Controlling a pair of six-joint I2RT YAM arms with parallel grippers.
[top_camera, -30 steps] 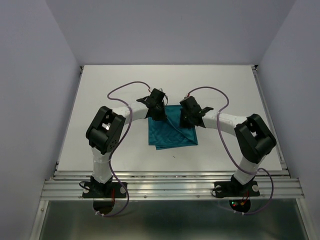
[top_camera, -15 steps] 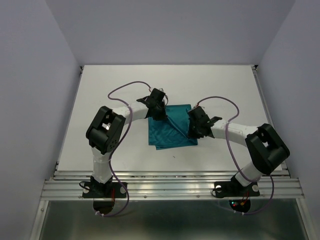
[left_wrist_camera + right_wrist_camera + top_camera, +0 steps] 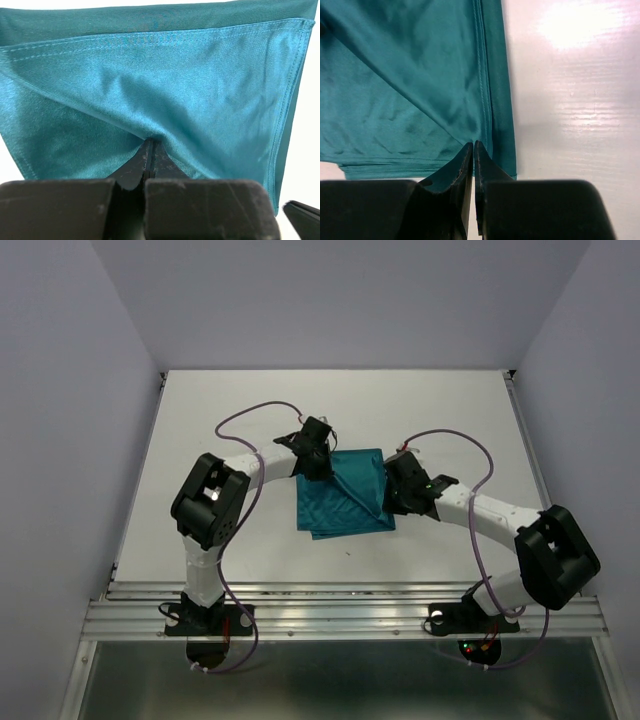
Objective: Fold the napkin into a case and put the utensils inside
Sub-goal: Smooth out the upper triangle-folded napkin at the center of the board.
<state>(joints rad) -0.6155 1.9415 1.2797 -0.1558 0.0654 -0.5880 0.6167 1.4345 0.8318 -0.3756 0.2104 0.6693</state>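
The teal napkin [image 3: 340, 502] lies on the white table as a rough folded square, with a diagonal crease running from upper left to lower right. My left gripper [image 3: 317, 466] is shut on the cloth at the diagonal crease. In the left wrist view the fabric [image 3: 175, 90] puckers into the closed tips [image 3: 151, 143]. My right gripper [image 3: 393, 502] sits at the near right edge, shut with no cloth in it. The crease runs straight into its tips [image 3: 473, 145]. The utensils and a case are out of view.
The white table [image 3: 200, 440] is enclosed by grey walls on the left, back and right. A metal rail [image 3: 340, 612] runs along the near edge by the arm bases. Purple cables [image 3: 245, 420] loop above both wrists.
My right gripper has moved from just right of the napkin's middle toward me to its near right edge, leaving the cloth in place. The left gripper has stayed put.
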